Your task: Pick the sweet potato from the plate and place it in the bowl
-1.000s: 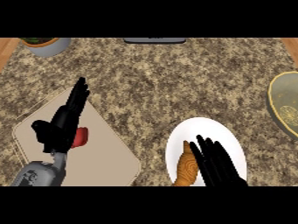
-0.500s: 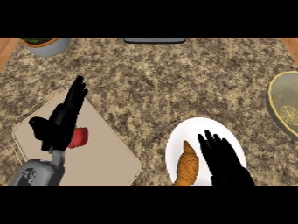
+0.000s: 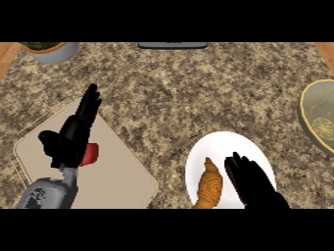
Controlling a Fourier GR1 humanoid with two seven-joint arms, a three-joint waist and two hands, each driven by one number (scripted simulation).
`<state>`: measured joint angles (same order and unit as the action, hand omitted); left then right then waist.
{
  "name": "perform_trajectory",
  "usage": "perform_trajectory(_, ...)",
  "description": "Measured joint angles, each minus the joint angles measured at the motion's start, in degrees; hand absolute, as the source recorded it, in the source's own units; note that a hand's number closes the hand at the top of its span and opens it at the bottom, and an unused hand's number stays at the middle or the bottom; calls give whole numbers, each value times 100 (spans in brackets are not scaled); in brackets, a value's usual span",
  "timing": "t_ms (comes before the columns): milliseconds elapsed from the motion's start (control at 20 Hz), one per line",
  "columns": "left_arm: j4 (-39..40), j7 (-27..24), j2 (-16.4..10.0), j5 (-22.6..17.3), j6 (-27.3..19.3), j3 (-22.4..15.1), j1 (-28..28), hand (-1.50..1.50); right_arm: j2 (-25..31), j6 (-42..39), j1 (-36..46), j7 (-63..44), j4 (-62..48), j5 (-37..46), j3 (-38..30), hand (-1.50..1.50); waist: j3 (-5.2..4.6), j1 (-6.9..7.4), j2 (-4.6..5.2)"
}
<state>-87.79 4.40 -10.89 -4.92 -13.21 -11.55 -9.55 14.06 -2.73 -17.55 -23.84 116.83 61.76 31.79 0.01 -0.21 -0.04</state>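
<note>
Both hands spread, nothing held. Right hand (image 3: 254, 184) over plate (image 3: 227, 146), 3 o'clock of sweet potato (image 3: 210, 188), likely pre-grasp; bowl (image 3: 327, 122) at 2 o'clock; left hand (image 3: 72, 137) parked, 9 o'clock.

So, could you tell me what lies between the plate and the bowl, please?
In the head view, only bare counter lies between the plate and the bowl.
</note>
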Motion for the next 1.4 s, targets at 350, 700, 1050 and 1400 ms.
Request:
perform_trajectory(350,-179,2,29,99,200,161,208,0,-80,154,-52,332,-110,-464,-179,-150,-1,9,-1)
perform_trajectory(700,-30,-72,228,259,312,272,176,0,-179,449,-83,703,-617,-814,-410,-150,0,5,2)
perform_trajectory(1050,-19,-90,308,342,520,458,208,0,-273,759,-18,1065,-1195,-962,-597,-150,0,9,3)
perform_trajectory(1400,-161,73,347,394,644,578,154,0,-279,1003,274,1193,-1857,-757,-920,-150,0,14,2)
